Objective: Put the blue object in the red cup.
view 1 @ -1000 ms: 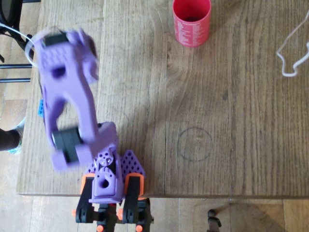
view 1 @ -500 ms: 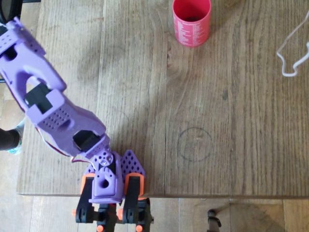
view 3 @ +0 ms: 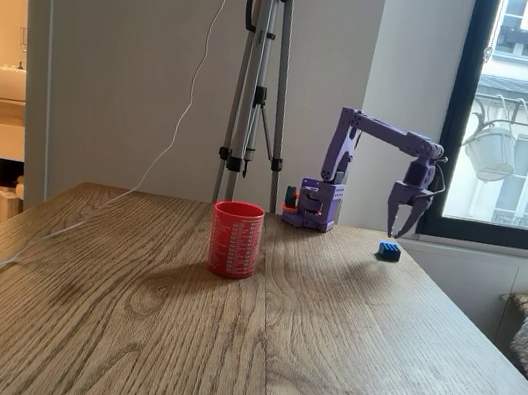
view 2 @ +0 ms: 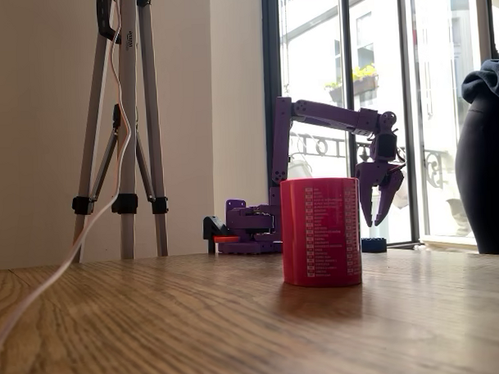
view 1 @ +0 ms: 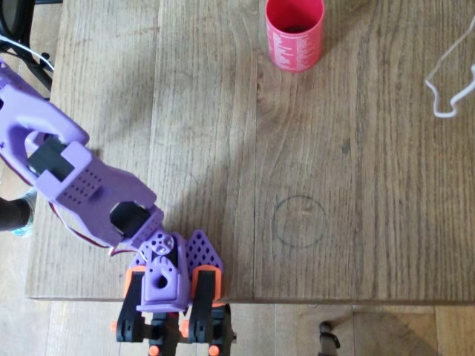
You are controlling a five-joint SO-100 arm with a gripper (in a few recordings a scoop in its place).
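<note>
The red cup [view 1: 295, 33] stands upright at the top of the overhead view, and shows in both fixed views [view 2: 321, 231] [view 3: 235, 238]. The blue object [view 3: 389, 251] is a small brick lying on the table near its right edge, partly behind the cup's side in a fixed view [view 2: 373, 245]. My gripper [view 3: 399, 234] hangs open a little above the brick with its fingers pointing down [view 2: 376, 222] and nothing between them. From overhead the purple arm [view 1: 82, 185] stretches to the left picture edge and covers the brick.
A tripod [view 3: 261, 75] stands behind the table beside the arm's base [view 1: 163, 278]. A white cable [view 1: 447, 74] lies at the table's right in the overhead view. A pencilled circle [view 1: 299, 220] marks the wood. A dark rounded thing [view 2: 487, 170] stands at the right.
The arm swung from pointing up the table to reaching out to the left edge of the overhead view, covering the blue brick, then shifted slightly down the picture.
</note>
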